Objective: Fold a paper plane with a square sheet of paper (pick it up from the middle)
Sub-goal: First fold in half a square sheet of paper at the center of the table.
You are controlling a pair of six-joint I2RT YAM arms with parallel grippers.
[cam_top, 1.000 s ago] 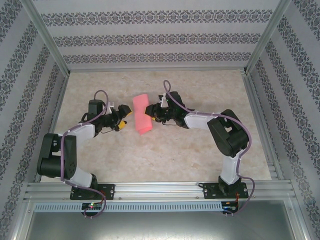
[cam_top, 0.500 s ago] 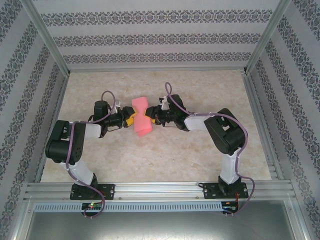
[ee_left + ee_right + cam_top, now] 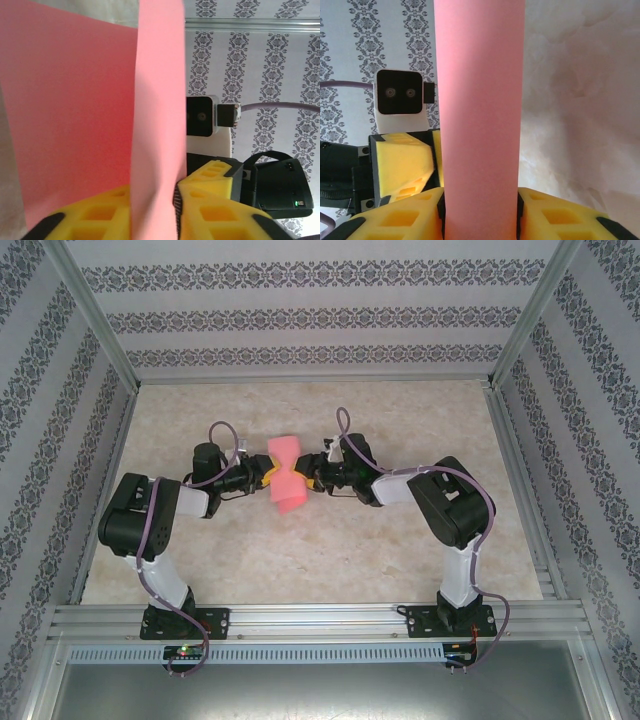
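Left claw and right claw both clamp the thin salmon-pink paper sheet from opposite sides, its waist pinched hourglass-narrow over the marbled beige counter!

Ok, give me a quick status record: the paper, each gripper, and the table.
paper: pink, doubled over, squeezed narrow at its middle, between the two grippers
left gripper: closed on the paper's left side, yellow fingers on both faces
right gripper: closed on the paper's right side, facing the left gripper
table: marbled top; whether the paper touches it, cannot tell
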